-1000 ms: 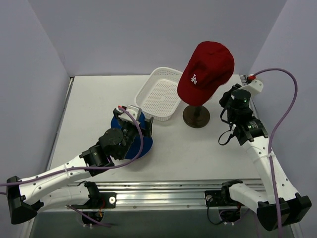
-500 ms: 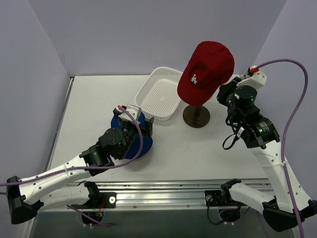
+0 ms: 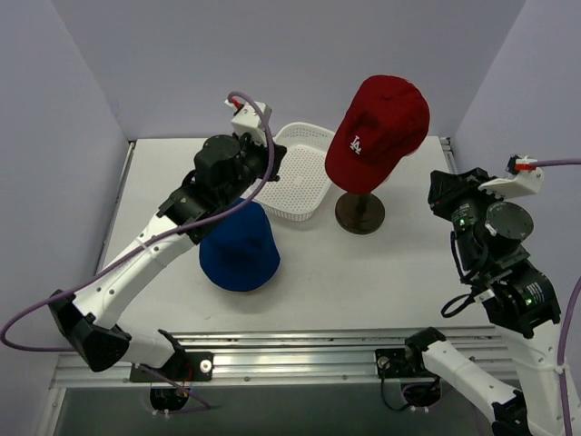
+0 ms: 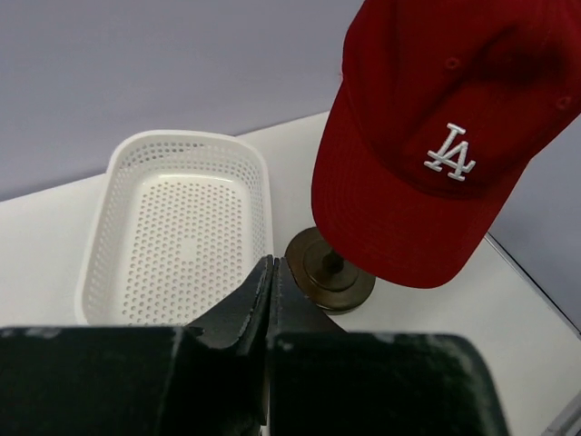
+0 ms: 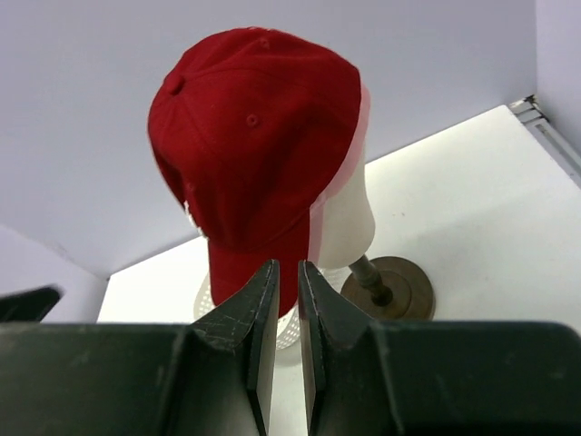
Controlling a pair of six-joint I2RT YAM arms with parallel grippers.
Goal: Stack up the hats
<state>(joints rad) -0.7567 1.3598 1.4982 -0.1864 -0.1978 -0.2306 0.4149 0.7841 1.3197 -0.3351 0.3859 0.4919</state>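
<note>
The royal-blue bucket hat (image 3: 239, 247) sits crown-up on the table, with nothing holding it. My left gripper (image 3: 270, 173) (image 4: 270, 261) hangs above and behind it near the basket, shut with nothing between its fingers. The dark red cap (image 3: 377, 127) (image 4: 427, 136) (image 5: 259, 136) with its white "LA" logo sits on the cream mannequin head (image 5: 349, 218). A pale pink edge (image 5: 363, 113) shows under the red cap. My right gripper (image 3: 439, 187) (image 5: 288, 265) is right of the mannequin and points at it. Its jaws are empty, with only a narrow slit between them.
A white perforated basket (image 3: 300, 130) (image 4: 186, 138) lies behind the blue hat, left of the mannequin's brown round base (image 3: 359, 213) (image 4: 331, 272) (image 5: 399, 286). Purple walls close in the table on three sides. A metal rail runs along the near edge.
My left gripper has let go of the blue hat, shut, and risen back toward the basket. The right arm has drawn back to the right, away from the mannequin.
</note>
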